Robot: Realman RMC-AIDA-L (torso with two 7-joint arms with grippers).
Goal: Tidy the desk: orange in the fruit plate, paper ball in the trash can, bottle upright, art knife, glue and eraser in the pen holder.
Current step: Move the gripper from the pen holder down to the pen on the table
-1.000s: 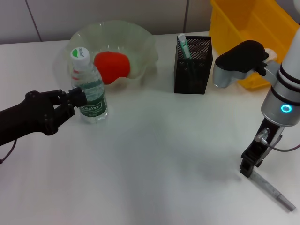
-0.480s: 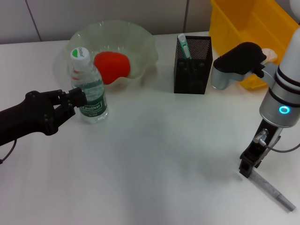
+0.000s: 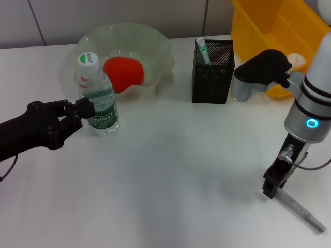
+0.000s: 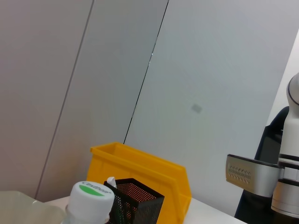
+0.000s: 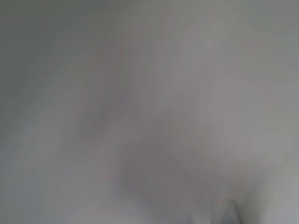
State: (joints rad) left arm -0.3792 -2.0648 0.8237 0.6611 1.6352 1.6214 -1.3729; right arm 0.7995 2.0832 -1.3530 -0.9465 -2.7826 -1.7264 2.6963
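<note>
The bottle (image 3: 100,98) stands upright on the white desk, its green-topped cap (image 4: 91,198) low in the left wrist view. My left gripper (image 3: 85,109) is nearly shut at the bottle's left side. The orange (image 3: 123,74) lies in the clear fruit plate (image 3: 155,46). The glue (image 3: 202,50) sticks out of the black mesh pen holder (image 3: 212,75). The grey art knife (image 3: 301,211) lies flat at the front right, with my right gripper (image 3: 269,187) pointing down at its far end. A pale paper ball (image 3: 296,59) shows in the yellow trash can (image 3: 274,26). The eraser is out of view.
The right arm's grey and black elbow (image 3: 256,75) hangs just right of the pen holder. Bare desk (image 3: 181,170) stretches between the two grippers. The right wrist view shows only blurred desk surface.
The left gripper and the bottle stayed put. The right arm has shifted a little to the left over the knife's end.
</note>
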